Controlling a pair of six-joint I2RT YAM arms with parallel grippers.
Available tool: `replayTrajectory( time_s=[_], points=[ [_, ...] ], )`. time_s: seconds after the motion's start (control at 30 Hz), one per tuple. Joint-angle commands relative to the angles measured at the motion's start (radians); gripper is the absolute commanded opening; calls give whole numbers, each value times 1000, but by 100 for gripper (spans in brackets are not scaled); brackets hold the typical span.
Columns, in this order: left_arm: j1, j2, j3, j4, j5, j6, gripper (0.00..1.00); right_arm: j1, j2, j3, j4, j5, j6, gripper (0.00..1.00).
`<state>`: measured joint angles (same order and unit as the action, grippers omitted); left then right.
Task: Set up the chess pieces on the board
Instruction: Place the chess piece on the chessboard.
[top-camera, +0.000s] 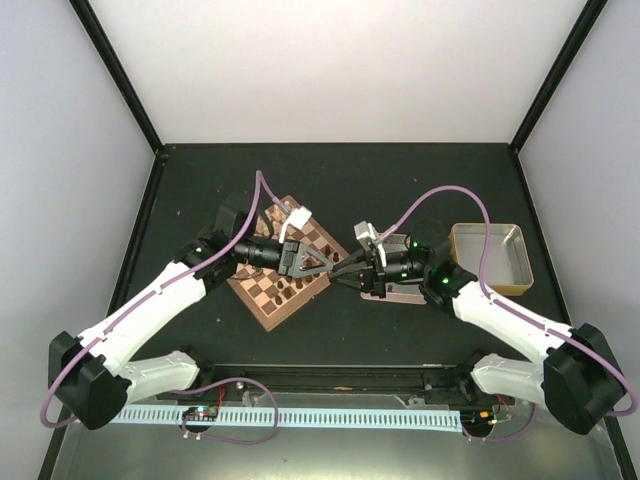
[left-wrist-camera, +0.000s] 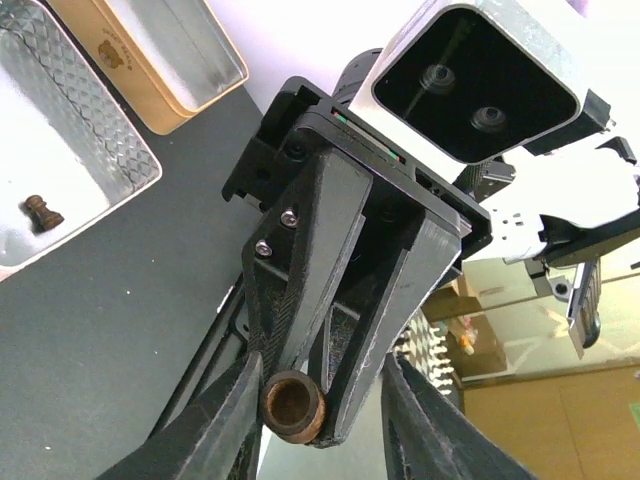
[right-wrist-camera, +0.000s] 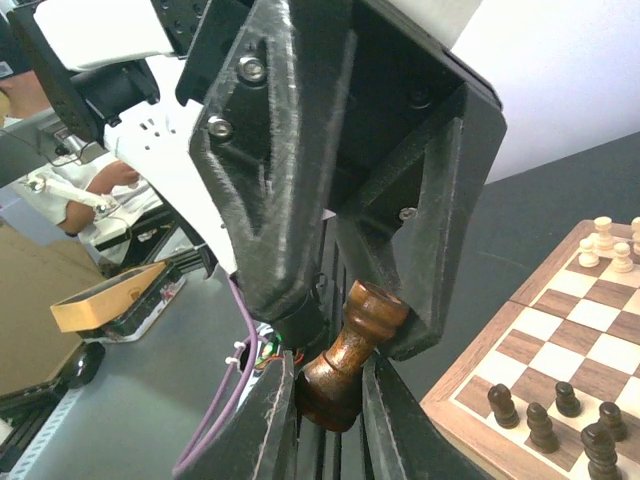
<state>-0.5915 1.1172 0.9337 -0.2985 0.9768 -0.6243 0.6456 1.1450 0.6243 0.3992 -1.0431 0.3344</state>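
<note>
Glossy turned dark-wood chess piece (right-wrist-camera: 345, 365): head end pinched by right fingers (right-wrist-camera: 268, 430), long axis pointing base-first between spread left fingers (right-wrist-camera: 440, 250).

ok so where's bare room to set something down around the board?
Free: bare table beyond the board and the open tin, up to the back wall; also the near strip on the board's near side. Crowded: the gap between board and tin, where left pincer and right pincer meet on one dark piece.
</note>
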Motion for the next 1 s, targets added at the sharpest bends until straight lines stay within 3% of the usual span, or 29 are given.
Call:
replayTrajectory(
  time_s=[0.0,0.27,0.37,0.43,0.6,0.9,0.97],
  points=[
    [0,17,20,-26,63,24,32,6,7,30,-14,-22,-36,9],
    [-1,31,20,-42,90,45,6,6,19,58,-82,-23,-66,12],
    [4,25,28,-73,48,72,3,6,24,80,-167,9,-85,27],
    [14,17,36,-111,-6,100,3,5,25,72,-182,35,-82,45],
    [82,-46,20,-188,-196,128,1,5,-9,-10,-101,113,-1,63],
    [209,-93,-47,-176,-126,76,2,2,-70,-81,-51,364,143,66],
    [221,-96,-48,-202,-162,84,2,3,-87,-90,-61,456,158,65]
  ],
)
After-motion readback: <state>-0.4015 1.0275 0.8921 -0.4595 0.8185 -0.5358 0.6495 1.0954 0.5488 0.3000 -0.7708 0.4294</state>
